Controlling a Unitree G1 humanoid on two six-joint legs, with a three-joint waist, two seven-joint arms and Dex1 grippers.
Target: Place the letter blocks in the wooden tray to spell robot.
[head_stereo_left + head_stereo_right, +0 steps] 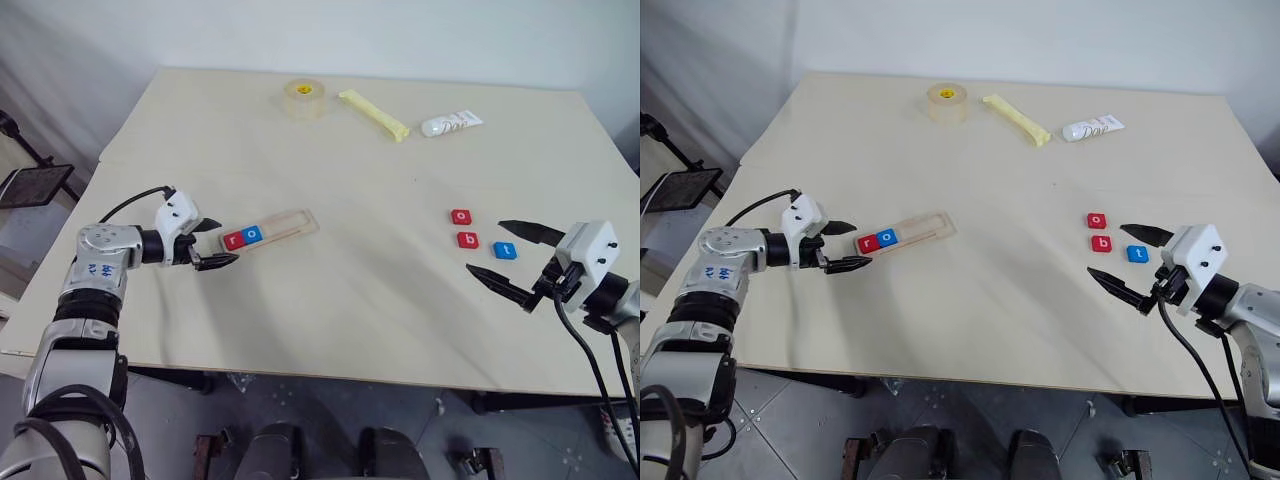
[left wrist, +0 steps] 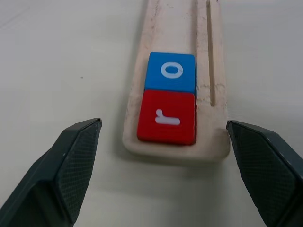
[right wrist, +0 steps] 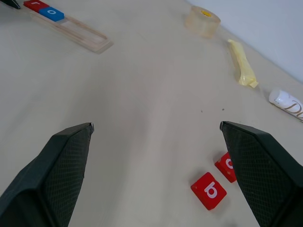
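Note:
The wooden tray [image 1: 285, 226] lies left of the table's centre. A red r block [image 1: 233, 240] and a blue o block [image 1: 252, 234] sit side by side at its left end. My left gripper [image 1: 216, 243] is open just off that end, with a finger on each side of the tray's tip and touching nothing. On the right lie a red o block [image 1: 460, 216], a red b block [image 1: 467, 240] and a blue t block [image 1: 505, 250]. My right gripper [image 1: 487, 247] is open and empty. In the eye views the blue t appears between its spread fingers.
At the far side of the table stand a roll of clear tape [image 1: 304, 100], a yellow stick packet [image 1: 373, 114] and a white tube [image 1: 451, 123]. Bare tabletop [image 1: 380, 270] separates the tray from the loose blocks. The table's near edge runs well in front of both grippers.

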